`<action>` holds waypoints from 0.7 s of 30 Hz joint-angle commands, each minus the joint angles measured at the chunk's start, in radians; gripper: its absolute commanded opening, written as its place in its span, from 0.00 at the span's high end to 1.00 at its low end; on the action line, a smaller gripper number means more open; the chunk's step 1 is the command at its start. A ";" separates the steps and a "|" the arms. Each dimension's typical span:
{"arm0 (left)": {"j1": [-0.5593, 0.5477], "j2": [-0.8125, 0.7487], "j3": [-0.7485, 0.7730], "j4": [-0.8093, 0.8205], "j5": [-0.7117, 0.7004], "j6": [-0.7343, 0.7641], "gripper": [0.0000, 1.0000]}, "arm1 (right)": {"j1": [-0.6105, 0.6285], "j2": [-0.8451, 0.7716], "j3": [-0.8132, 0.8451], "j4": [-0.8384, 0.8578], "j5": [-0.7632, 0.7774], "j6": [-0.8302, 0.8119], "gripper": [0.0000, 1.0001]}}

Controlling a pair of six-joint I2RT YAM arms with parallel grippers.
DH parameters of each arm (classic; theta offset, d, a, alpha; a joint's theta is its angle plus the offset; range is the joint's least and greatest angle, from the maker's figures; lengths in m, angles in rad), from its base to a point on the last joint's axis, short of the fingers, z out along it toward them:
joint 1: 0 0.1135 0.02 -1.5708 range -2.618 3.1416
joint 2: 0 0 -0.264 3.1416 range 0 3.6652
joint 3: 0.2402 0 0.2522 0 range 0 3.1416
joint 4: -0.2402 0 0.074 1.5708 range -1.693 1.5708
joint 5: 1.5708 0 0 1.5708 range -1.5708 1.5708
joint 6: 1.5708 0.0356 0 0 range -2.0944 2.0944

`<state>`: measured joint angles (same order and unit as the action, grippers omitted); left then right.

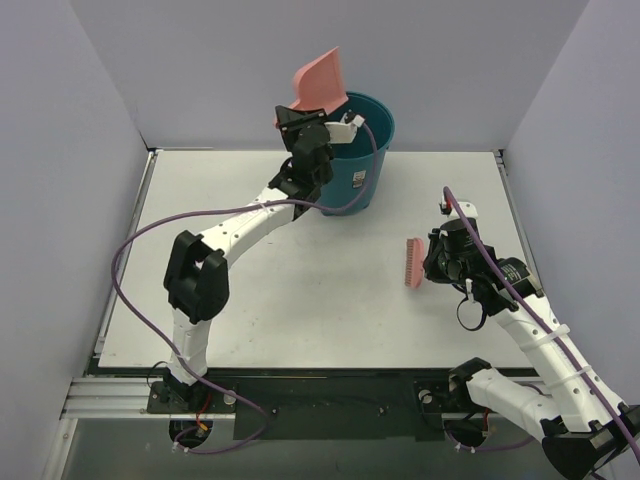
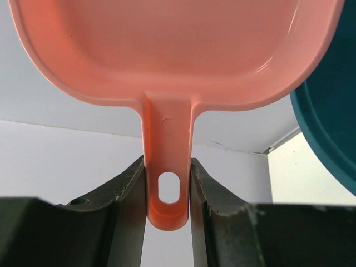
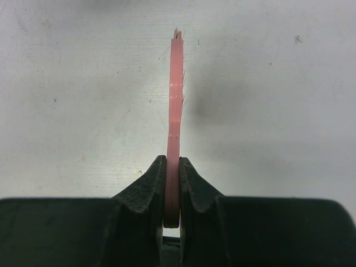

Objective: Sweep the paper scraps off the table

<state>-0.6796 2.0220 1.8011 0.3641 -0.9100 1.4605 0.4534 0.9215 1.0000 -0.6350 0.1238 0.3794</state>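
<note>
We are finding no paper scraps to point at in any view. The white table (image 1: 300, 290) is showing none from above, and the few dark specks in the right wrist view are too small for us to call paper or marks. So we are judging that the sweeping is done and the emptying step is in hand. The left gripper (image 2: 168, 183) is clamping the handle of the pink dustpan (image 1: 322, 82) between both fingers and holding it raised and tilted at the far-left rim of the teal bucket (image 1: 365, 150). The right gripper (image 3: 172, 167) is pinching the pink brush (image 1: 414, 262) by its thin back. It is holding the brush edge-on, raised high over the right side of the table and well apart from the bucket. The next move, as we are reading it, calls for checking that the pan is tipping far enough over the bucket's mouth to shed whatever is in it. Both tools then need setting down without knocking the bucket. The top view is giving us the layout: pan against bucket, brush far off to the right. The left wrist view is adding what that one cannot, the pan's hollow close up, with no scraps on the part we are seeing. The right wrist view alone is showing stray bristles along the brush and the scuffed surface under it. The bucket's inside is hidden from us throughout.
</note>
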 commanded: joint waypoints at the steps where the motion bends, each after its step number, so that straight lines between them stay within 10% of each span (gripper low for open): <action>1: 0.000 -0.107 0.122 -0.201 -0.033 -0.276 1.00 | 0.010 -0.021 0.016 0.029 0.051 0.015 1.00; 14: -0.005 -0.183 0.392 -0.893 -0.084 -0.963 1.00 | 0.004 -0.069 -0.015 0.098 0.164 -0.034 1.00; 21: -0.005 -0.350 0.364 -1.356 0.161 -1.499 1.00 | -0.005 -0.078 -0.035 0.116 0.212 -0.062 1.00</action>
<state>-0.6815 1.8141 2.1792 -0.7033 -0.8963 0.3447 0.4526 0.8589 0.9775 -0.5602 0.2672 0.3424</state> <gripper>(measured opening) 0.399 0.068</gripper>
